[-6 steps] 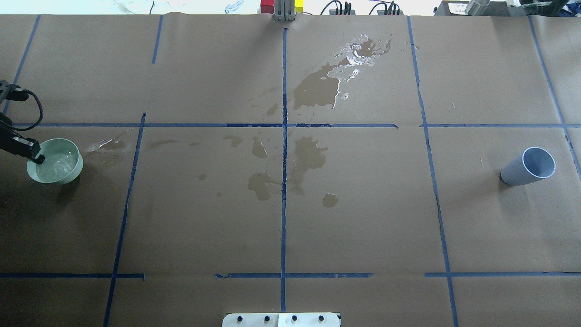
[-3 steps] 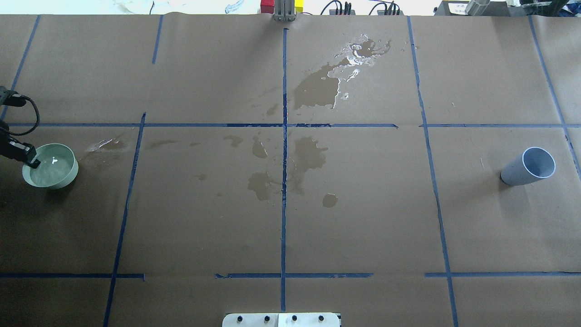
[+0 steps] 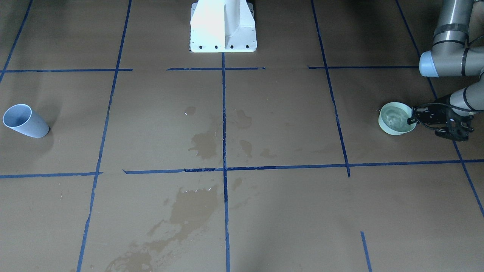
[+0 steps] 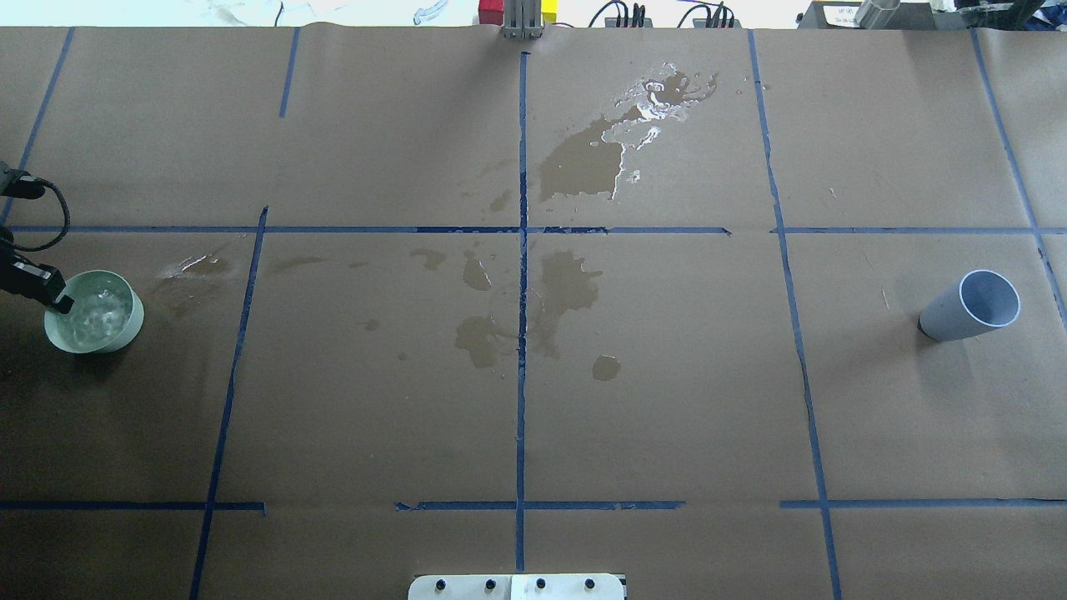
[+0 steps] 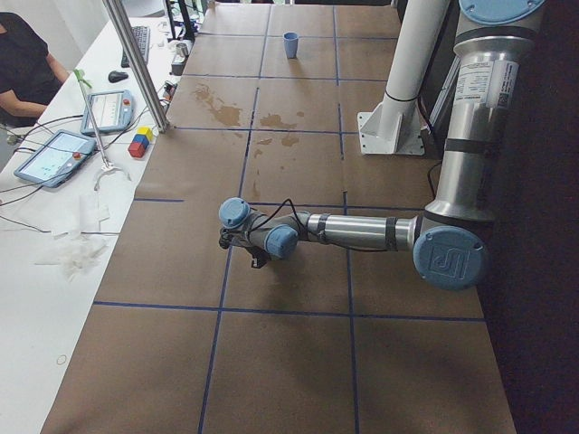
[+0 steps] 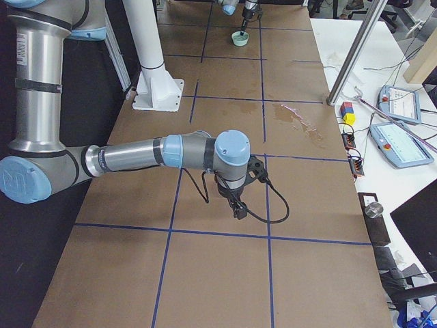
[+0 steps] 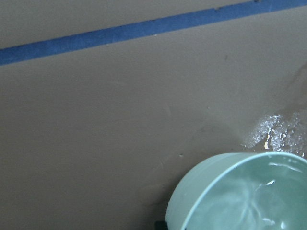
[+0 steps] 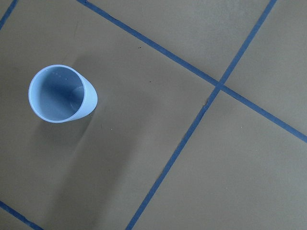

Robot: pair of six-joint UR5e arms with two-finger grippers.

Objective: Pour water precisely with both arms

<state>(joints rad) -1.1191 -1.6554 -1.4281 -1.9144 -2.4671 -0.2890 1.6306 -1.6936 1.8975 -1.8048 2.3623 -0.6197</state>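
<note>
Brown table: left hand pinches bowl of water; right hand, side-view only, empty, open or shut unclear.

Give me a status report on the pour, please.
Left gripper shut on green bowl rim, water rippling. Right gripper empty, open or shut unclear; blue cup standing alone. Wet patches mid-table.

The surface is brown, crossed by a grid of dark blue tape lines and blotched with darker brown stains. The bowl is pale green, the water in it clear with white glints, and the cup light blue-grey. The left pincer is black, the pedestal white.
</note>
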